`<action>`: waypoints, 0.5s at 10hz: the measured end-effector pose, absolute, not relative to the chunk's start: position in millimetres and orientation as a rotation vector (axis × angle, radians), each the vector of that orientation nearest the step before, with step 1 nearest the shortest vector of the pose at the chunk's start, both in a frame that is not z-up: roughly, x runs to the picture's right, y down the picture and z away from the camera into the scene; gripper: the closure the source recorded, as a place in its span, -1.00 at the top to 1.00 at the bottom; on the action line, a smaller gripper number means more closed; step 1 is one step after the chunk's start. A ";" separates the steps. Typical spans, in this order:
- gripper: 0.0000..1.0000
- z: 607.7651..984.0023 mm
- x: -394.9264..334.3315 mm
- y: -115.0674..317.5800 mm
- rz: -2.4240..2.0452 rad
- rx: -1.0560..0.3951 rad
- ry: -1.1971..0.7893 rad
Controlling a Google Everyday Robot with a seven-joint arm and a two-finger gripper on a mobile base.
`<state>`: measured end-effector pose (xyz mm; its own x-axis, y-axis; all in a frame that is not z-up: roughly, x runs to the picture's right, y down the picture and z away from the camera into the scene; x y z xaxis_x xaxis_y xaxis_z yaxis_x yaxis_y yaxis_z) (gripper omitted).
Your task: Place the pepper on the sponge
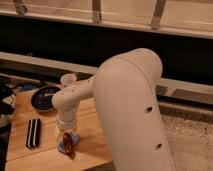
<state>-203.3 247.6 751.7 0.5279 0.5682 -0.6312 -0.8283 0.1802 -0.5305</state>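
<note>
White robot arm (127,110) fills foreground. Wooden table (30,160) at lower left. Dark blue bowl (44,98) at table's far edge. Black block with white stripe (33,133) near left edge. Gripper (66,132) points down just above sponge; it is partly open and empty. Light blue sponge (62,148) near front edge. Dark red pepper (67,141) lies on sponge.

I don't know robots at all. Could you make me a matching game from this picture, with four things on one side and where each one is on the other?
Things:
1. pepper
2. bowl
3. black block
4. gripper

Places:
A. farthest back on the table
B. over the sponge
C. just above the pepper
D. left of the sponge, lying alone

Pairs: 1-B, 2-A, 3-D, 4-C
</note>
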 end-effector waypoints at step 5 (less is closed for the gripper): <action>0.87 750.5 -199.1 247.9 1.020 -0.972 0.308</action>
